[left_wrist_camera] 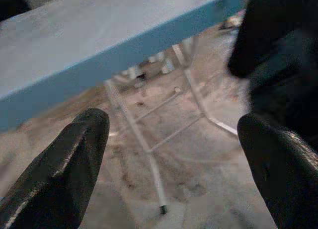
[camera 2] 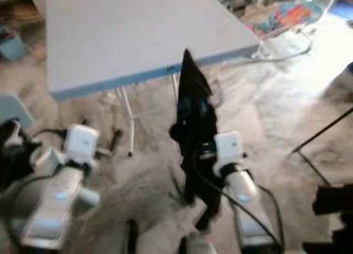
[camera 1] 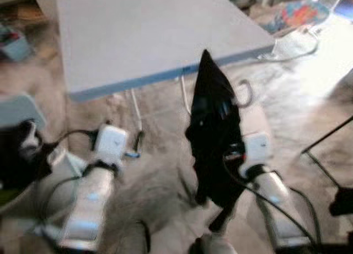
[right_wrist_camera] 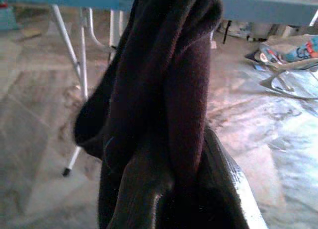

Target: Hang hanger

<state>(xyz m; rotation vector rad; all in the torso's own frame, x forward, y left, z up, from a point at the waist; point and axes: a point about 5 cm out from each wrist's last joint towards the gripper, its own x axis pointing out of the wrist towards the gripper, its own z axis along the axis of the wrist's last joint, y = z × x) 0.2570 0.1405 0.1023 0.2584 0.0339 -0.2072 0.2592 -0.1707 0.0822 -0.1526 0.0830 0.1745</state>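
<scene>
The right tool (right_wrist_camera: 174, 189) is clenched on a dark garment (camera 1: 214, 127), which drapes over its black fingers (right_wrist_camera: 144, 189) and rises to a peak in front of the worktop's near edge. A curved grey hook (camera 1: 245, 93) shows just beside the garment on its right side, presumably the hanger's; the rest of the hanger is hidden under the cloth. The garment hangs clear of the floor (camera 1: 165, 177) and is held in the air on the robot's right, below the level of the worktop (camera 1: 154, 28).

The left tool (left_wrist_camera: 169, 164) is released, its two fingers (left_wrist_camera: 69, 164) spread wide apart with nothing between them, pointing toward the white folding legs (left_wrist_camera: 149, 144) beneath the worktop.

The worktop is pale with a blue edge. A colourful item (camera 1: 298, 14) lies on the floor beyond its far right corner. Head views are blurred.
</scene>
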